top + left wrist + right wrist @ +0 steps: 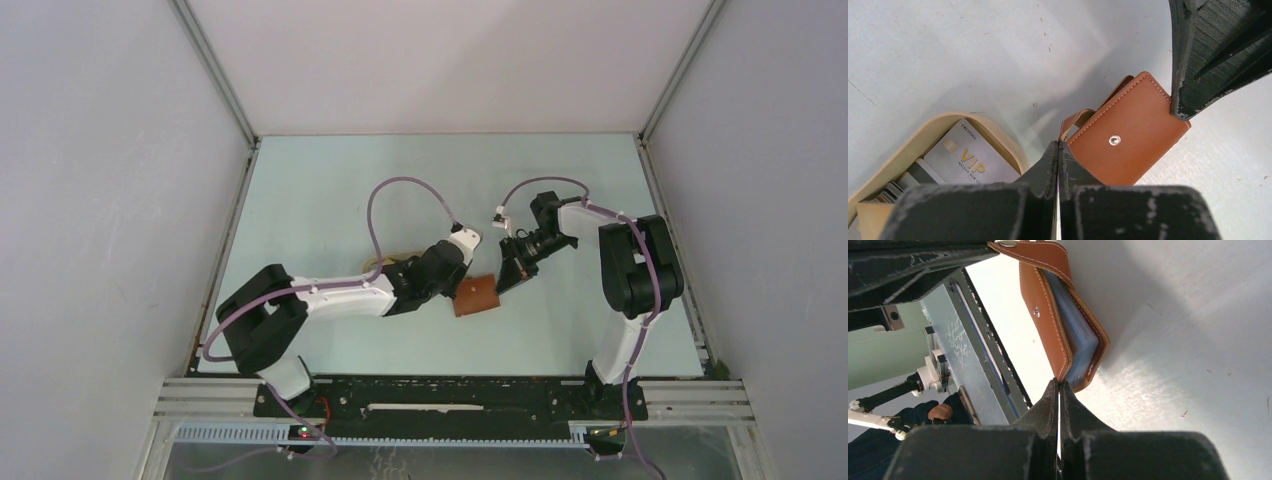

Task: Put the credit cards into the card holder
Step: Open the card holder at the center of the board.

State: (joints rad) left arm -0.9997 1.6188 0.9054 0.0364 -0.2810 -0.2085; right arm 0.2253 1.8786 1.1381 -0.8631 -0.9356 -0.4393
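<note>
Both sets of fingers are pressed shut on the thin leather of the card holder. The left fingers [1058,145] are shut on its strap, and the right fingers [1058,382] are shut on a corner of its cover. From the left wrist you can see one dark right finger touching the holder's far corner.

The card holder itself is the tan-brown leather one, held just above the pale bench [948,50] in the middle between the two arms. It's folded over but not fastened: the strap [1075,120] is in the left fingers, the snap stud [1114,140] is bare on the outer face, and the right wrist view shows blue-grey pockets peeking out between the covers.

The credit cards [923,172] are over in the oval cream tray [923,131] just beside the holder, under the left arm. A whitish VIP card [973,160] lies on top, with darker ones tucked below it. I can't tell how many there are.
</note>
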